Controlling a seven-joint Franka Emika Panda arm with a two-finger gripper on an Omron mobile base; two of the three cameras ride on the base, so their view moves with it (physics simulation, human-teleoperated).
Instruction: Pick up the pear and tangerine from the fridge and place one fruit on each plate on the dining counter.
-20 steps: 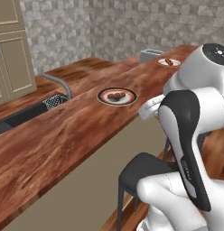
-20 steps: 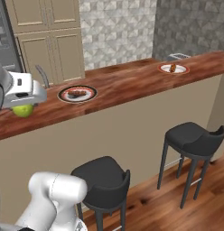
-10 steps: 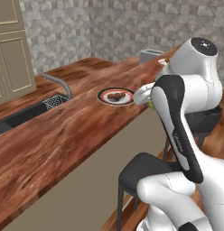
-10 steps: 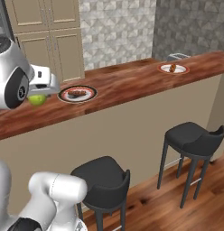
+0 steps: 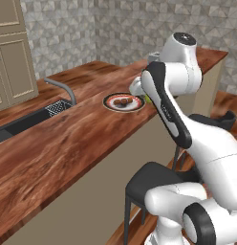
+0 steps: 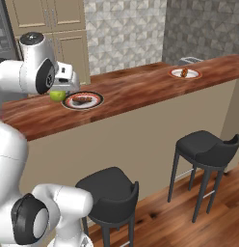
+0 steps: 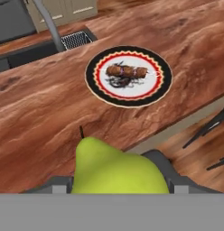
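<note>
The gripper (image 6: 58, 92) is clamped on the pear (image 7: 117, 169), the yellow-green fruit sitting between the two fingers with its dark stem pointing up the hand view. In the right base view the pear (image 6: 57, 95) hangs at the left of the frame, just beside the left rim of the nearer plate (image 6: 95, 101) and above the dining counter (image 6: 136, 89). In the left base view a sliver of the pear (image 5: 147, 99) peeks out from behind the arm, right of that plate (image 5: 111, 103).

The plate (image 7: 93, 74) sits in the upper middle of the hand view, black-rimmed with a red zigzag ring, and carries a brown lumpy item (image 7: 126, 71) on its pale centre. A second plate (image 6: 178, 75) lies far along the counter at the upper right of the right base view. A sink (image 5: 29, 119) with a curved tap (image 5: 60, 88) is set into the counter at the left of the left base view. Two dark stools (image 6: 204, 149) stand below the counter.
</note>
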